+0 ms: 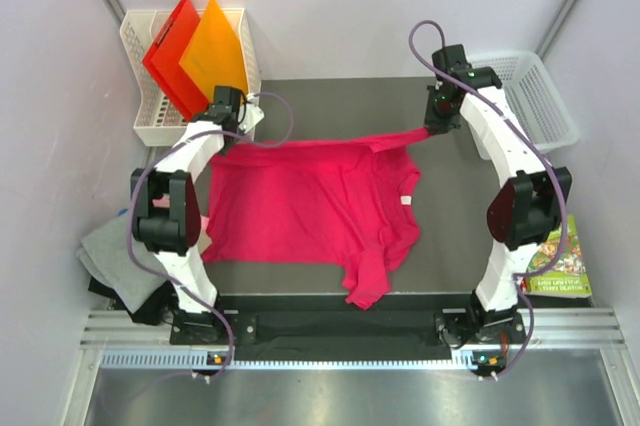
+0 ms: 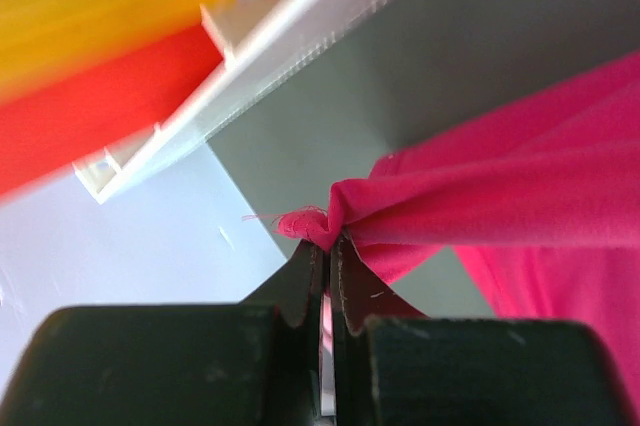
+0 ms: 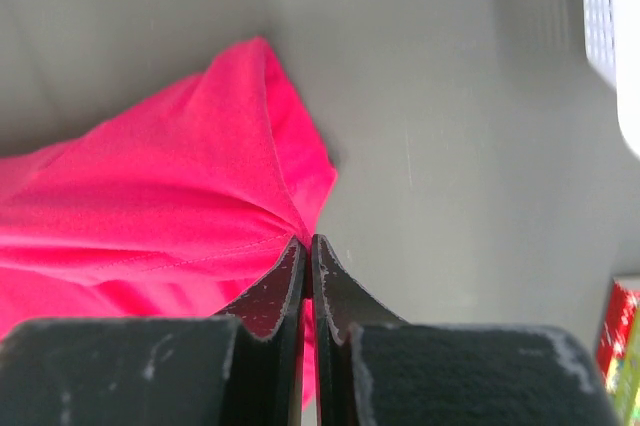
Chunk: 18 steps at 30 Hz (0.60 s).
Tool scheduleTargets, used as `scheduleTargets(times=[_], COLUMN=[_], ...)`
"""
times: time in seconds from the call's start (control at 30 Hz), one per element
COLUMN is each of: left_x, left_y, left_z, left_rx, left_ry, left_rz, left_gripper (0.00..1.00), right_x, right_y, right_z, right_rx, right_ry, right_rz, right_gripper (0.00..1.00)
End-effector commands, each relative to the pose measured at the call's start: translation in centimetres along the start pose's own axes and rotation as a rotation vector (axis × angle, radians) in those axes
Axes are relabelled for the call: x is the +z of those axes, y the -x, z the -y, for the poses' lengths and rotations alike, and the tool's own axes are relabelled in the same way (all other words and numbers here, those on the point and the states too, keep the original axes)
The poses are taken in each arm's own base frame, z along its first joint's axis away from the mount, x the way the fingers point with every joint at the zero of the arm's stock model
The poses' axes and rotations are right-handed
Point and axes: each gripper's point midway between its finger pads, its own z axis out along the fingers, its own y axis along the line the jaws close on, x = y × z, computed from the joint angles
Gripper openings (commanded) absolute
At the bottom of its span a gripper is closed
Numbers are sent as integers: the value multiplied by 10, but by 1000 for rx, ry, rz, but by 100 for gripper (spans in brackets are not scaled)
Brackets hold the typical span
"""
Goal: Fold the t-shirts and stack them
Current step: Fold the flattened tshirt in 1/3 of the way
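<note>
A large magenta-pink t-shirt (image 1: 310, 206) lies spread over the middle of the dark table, its far edge pulled taut between the two arms. My left gripper (image 1: 232, 131) is shut on the shirt's far left corner; in the left wrist view the bunched cloth (image 2: 310, 221) sticks out past the closed fingertips (image 2: 328, 244). My right gripper (image 1: 436, 126) is shut on the far right corner, with pink cloth (image 3: 200, 206) pinched at its tips (image 3: 306, 242). A folded grey t-shirt (image 1: 115, 256) lies on a small pile at the left, beside the left arm's base.
A white basket (image 1: 150, 76) at the back left holds a red folder (image 1: 172, 51) and an orange folder (image 1: 215, 51). Another white basket (image 1: 540, 96) stands at the back right. A green-covered book (image 1: 560, 261) lies at the right edge.
</note>
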Motion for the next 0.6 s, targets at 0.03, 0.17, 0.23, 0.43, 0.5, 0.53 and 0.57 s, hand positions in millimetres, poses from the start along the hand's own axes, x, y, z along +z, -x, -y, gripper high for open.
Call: scheduleTargets(times=[0.03,0.17,0.23,0.43,0.5,0.53,0.57], left_x=[-43,-55,-56,-50,-45,-45,-45], left_y=[-16,-31,-40,-78,-91,-95,-98], left_z=[-20,-12,-1,44,61,64,67], left_rx=[-34,-35,-38,-39,-32,-35,-33], left_ry=[84,74,53,-47,-79,-81,-83], left_rz=[54,56,46,-27,-56,-58,-65], left_gripper=[0,0,0,5,25,26,27], right_x=[-62,-69,-60,-47,-43,-42,-42], right_y=[0,-25,-45,-105,-127,-135,-141], right_z=[7,7,8,7,8,4,4], right_rx=[-23,-40,-40,-51,-60,-62,-64], right_ry=[13,16,10,13,18,26,27], right_rz=[119,98,60,-39,-85,-101,-110], right_gripper=[0,0,0,0,0,0,0])
